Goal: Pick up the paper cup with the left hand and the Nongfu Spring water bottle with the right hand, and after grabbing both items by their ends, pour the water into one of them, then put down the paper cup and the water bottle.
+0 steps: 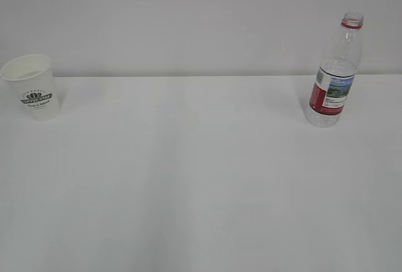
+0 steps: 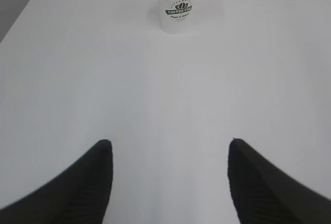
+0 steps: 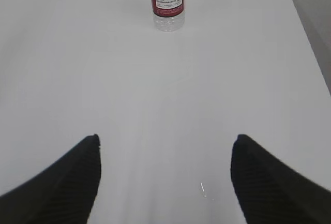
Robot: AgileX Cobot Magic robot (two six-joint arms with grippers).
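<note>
From the exterior view, a small white tapered paper cup (image 1: 31, 87) with a dark green logo stands upright at the far left of the white table (image 1: 201, 190), close to its back edge. A tall clear plastic water bottle (image 1: 336, 71) with a red neck ring, a red-and-white landscape label and no cap stands upright at the far right, well apart from the cup. Neither arm shows in this view.

In the left wrist view, the left hand's black forked gripper (image 2: 169, 144) has its jaws spread wide and holds nothing; only bare table lies between its ribbed fingers (image 2: 88, 182). The cup (image 2: 177, 2) stands straight ahead of the gap, well apart from the fingertips, near the table's far edge.

In the right wrist view, the right hand's black gripper (image 3: 165, 138) is likewise spread wide and empty. The bottle (image 3: 167, 1) stands upright straight ahead, well apart from the fingertips, its upper part cut off by the frame. A small clear droplet (image 3: 203, 189) lies on the table between the fingers, nearer the right one.
</note>
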